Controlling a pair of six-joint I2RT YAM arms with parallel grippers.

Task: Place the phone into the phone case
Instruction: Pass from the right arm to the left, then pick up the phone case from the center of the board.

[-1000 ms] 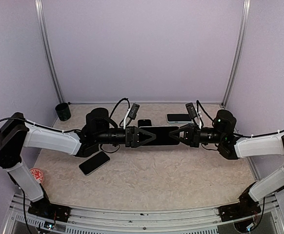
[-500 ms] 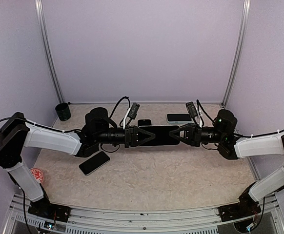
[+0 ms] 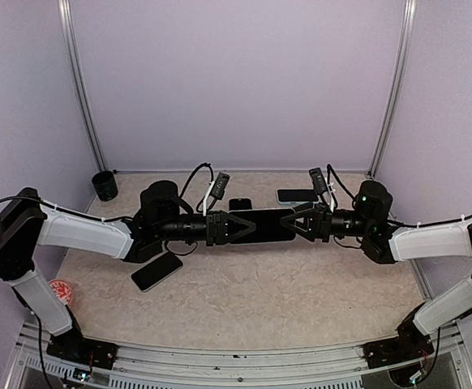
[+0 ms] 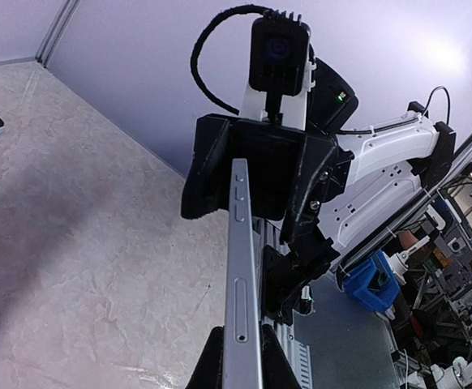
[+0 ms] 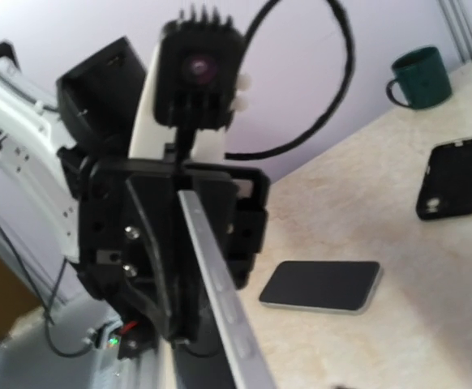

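Beige tabletop (image 3: 244, 300), purple walls. Left pincer (image 3: 246, 227) is clamped on one end of the phone (image 3: 268, 224) and holds it up in the air, while right pincer is opening to let go of the other. Black phone case (image 5: 453, 178) lies on the tabletop near a green mug (image 5: 418, 77).

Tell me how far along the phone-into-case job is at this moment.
Done: the phone is up off the table. In hand: the left gripper clamps one end of it, holding it in the air, while the right gripper is opening to let go of the other. Left: the black phone case lies on the table, apart from the phone, so the fitting has not begun.
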